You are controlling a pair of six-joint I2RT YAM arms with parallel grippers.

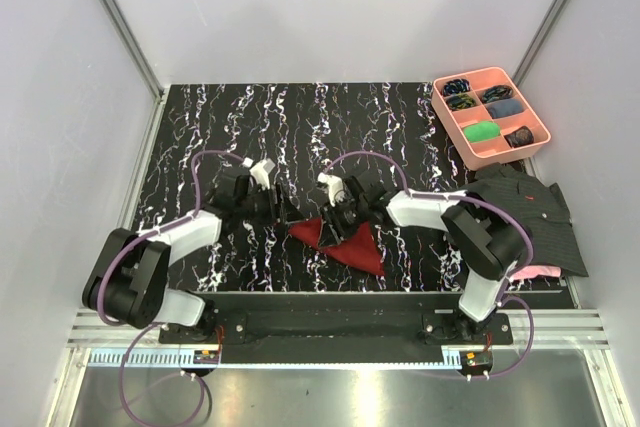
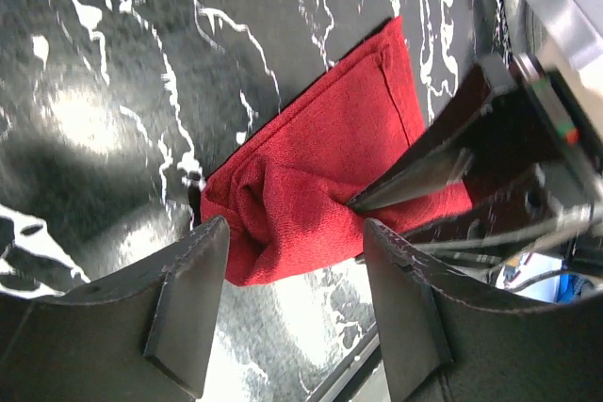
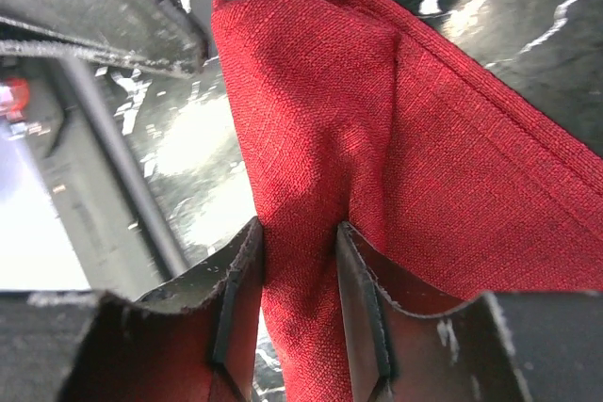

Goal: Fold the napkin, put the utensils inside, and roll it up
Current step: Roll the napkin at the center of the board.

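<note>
The dark red napkin lies bunched and folded on the black marbled table, near the front middle. My left gripper is at the napkin's left end. In the left wrist view its jaws stand open, with the napkin's bulging end just beyond them and nothing gripped. My right gripper comes in from the right. In the right wrist view it is shut on a raised fold of the napkin. The left wrist view also shows the right gripper's fingers on the cloth. The utensils are hidden or out of view.
A pink compartment tray with small items stands at the back right. A dark striped shirt lies at the right edge, with a pink cloth under its front corner. The table's front rail runs close in front of the napkin.
</note>
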